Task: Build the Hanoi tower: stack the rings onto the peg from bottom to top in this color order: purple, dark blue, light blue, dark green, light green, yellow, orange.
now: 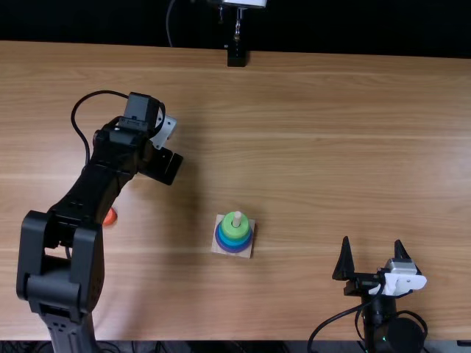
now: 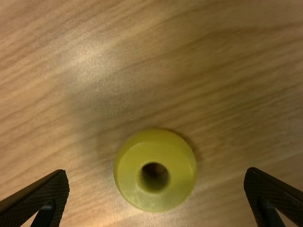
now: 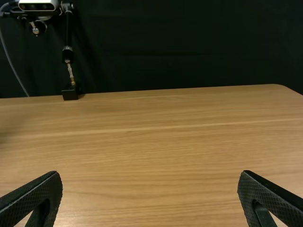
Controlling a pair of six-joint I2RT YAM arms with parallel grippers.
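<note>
Several rings form the ring stack (image 1: pixel 235 232) on a square wooden base (image 1: pixel 219 248), set on the tabletop (image 1: pixel 331 154); purple lies lowest, blue bands above it and light green uppermost, with the peg (image 1: pixel 237 218) protruding through the center. Left of the ring stack and farther from the near edge, the left pincer (image 1: pixel 162 165) is spread wide. Its wrist view shows the yellow ring (image 2: pixel 156 146) flat on the tabletop, hole upward, between the two separated fingers; that ring thus lies left of and beyond the ring stack. The orange ring (image 1: pixel 110 217), partly hidden by the left arm, lies well to the left of the ring stack. Right of the ring stack, well apart, the right pincer (image 1: pixel 372 241) is also spread, with nothing between its fingers.
</note>
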